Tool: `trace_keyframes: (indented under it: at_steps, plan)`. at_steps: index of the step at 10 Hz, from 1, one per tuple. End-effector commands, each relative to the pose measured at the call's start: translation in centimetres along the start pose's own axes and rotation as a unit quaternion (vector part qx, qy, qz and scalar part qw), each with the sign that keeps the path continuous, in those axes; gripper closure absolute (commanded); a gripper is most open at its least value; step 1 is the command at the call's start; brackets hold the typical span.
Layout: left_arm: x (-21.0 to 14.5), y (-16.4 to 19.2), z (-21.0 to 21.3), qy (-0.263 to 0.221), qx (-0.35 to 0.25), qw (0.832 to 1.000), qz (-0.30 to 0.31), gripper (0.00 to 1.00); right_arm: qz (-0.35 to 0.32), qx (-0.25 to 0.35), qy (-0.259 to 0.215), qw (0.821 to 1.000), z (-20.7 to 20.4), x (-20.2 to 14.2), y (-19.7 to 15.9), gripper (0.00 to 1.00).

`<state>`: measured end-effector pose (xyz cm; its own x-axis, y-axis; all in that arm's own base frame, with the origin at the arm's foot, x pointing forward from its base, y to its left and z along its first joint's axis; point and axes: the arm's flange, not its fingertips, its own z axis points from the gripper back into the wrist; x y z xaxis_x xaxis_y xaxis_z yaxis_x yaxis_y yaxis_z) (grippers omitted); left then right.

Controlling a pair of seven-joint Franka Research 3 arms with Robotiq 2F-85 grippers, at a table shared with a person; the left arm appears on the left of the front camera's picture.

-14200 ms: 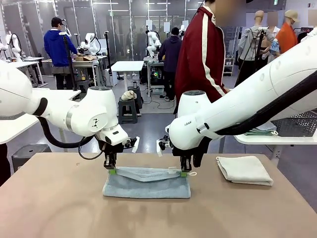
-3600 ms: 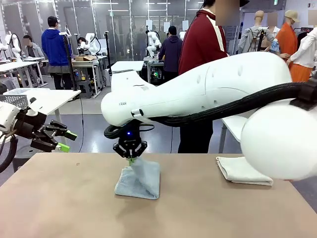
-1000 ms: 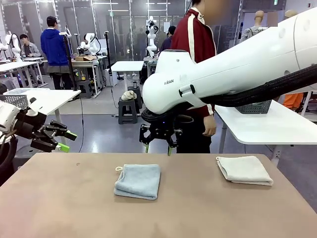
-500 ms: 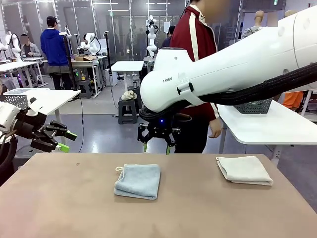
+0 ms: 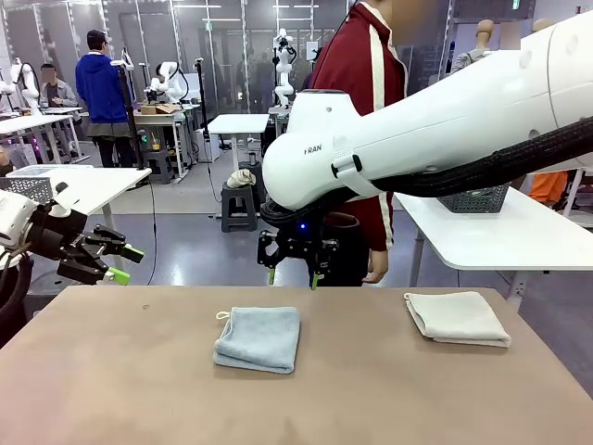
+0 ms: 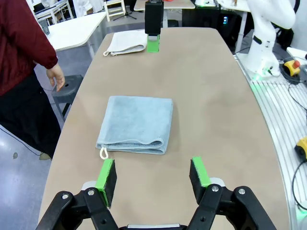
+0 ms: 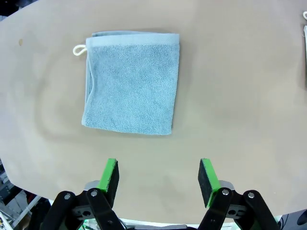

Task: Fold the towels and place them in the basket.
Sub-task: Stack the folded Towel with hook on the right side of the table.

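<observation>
- The table (image 5: 111,389) has a plain matt tan top with rounded corners; a small dark speck marks it to the left of the light blue towel (image 5: 259,338); the top is otherwise bare around the two towels
- The light blue towel lies folded to a near square close to the middle of the table, flat, its white hanging loop (image 7: 78,49) sticking out at one corner; in the left wrist view (image 6: 136,124) its folded edges face the camera
- The cream-white towel (image 5: 457,317) lies folded well to the right of the blue towel, near the table's right edge; apart from it, nothing touching either
- The right gripper (image 5: 293,276) hangs in the air on the near side of the blue towel, well above the table; jaws spread wide, green pads (image 7: 110,175) apart, nothing between them
- The left gripper (image 5: 122,263) is held off the table's left end, well away from the blue towel; jaws likewise wide apart and empty (image 6: 152,178)
- A person in a dark red jacket with a white stripe (image 5: 357,83) stands at the far side, behind the right arm
- Room: an open lab hall with glass partitions, white tables (image 5: 482,236), a stool and other people farther off; a dark mesh basket (image 5: 474,199) stands on the white table to the right
- Writing: part of the maker's name, "FRAN", reads on the right arm (image 5: 312,148); other print is too small to read
</observation>
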<state>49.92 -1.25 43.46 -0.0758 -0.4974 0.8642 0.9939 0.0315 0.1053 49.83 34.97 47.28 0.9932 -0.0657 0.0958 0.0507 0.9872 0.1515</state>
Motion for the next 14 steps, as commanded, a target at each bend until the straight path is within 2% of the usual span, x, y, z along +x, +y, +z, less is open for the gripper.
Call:
trace_keyframes:
  at_steps: [1,2,6,8,13,14]
  plan:
    - [0.2,-0.1,0.0,-0.006,-0.001,1.0,0.004,0.22,0.0,0.0,0.0,1.0,0.0,0.0,0.0,0.16]
    - [0.2,-0.1,0.0,-0.006,-0.001,1.0,0.004,0.22,-0.025,0.01,-0.005,1.0,-1.2,-0.1,0.1,0.16]
    - [0.2,-0.1,0.0,-0.006,-0.001,1.0,0.004,0.22,-0.048,0.036,-0.007,0.998,-6.0,-0.8,-2.3,0.16]
    - [0.2,-0.1,0.0,-0.006,-0.001,1.0,0.004,0.22,-0.042,0.034,-0.01,0.998,-8.3,-1.1,-3.7,0.16]
    - [0.2,-0.1,0.0,-0.006,-0.001,1.0,0.004,0.22,0.0,0.043,-0.075,0.996,-13.6,0.1,-4.7,0.16]
    - [0.2,-0.1,0.0,-0.006,-0.001,1.0,0.004,0.22,-0.004,0.047,-0.067,0.997,-14.1,0.7,-4.8,0.16]
